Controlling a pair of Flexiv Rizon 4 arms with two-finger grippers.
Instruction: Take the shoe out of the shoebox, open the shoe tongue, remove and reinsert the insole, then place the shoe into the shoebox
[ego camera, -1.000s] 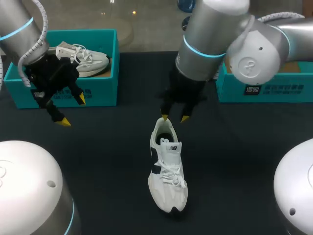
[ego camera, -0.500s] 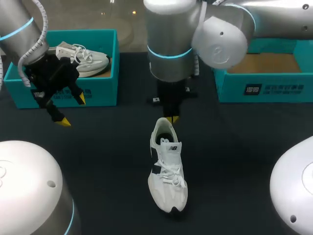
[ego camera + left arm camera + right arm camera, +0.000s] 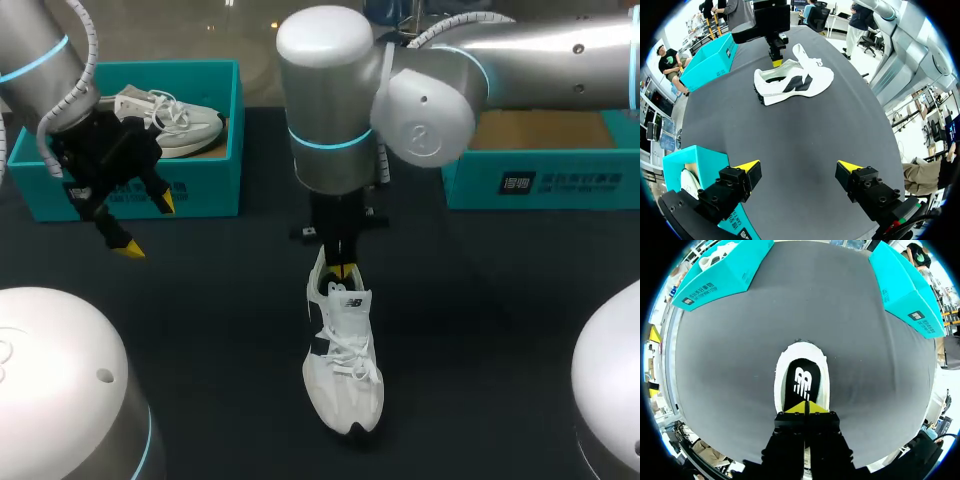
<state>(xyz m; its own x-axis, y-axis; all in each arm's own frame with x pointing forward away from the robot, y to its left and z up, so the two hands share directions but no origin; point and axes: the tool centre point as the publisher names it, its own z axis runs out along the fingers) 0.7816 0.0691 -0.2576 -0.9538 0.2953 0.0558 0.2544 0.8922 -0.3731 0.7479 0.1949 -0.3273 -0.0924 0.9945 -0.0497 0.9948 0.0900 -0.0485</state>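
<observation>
A white shoe (image 3: 342, 360) lies on the dark table, toe toward the front edge, its black insole (image 3: 801, 382) showing in the opening. My right gripper (image 3: 343, 270) points straight down into that opening, just behind the tongue; its yellow tips (image 3: 805, 407) are pressed together with nothing visible between them. My left gripper (image 3: 140, 225) hangs open in front of the left teal shoebox (image 3: 200, 185), well away from the shoe (image 3: 792, 82). Nothing lies between its fingers (image 3: 747, 166).
The left shoebox holds a second white shoe (image 3: 170, 115). Another teal shoebox (image 3: 540, 180) stands at the back right, its inside brown. My right arm's big elbow (image 3: 330, 100) hangs over the table's middle back.
My right arm swung left over the shoe, its gripper went from open to shut, and it dropped into the shoe's opening. The left arm and the shoe stayed put.
</observation>
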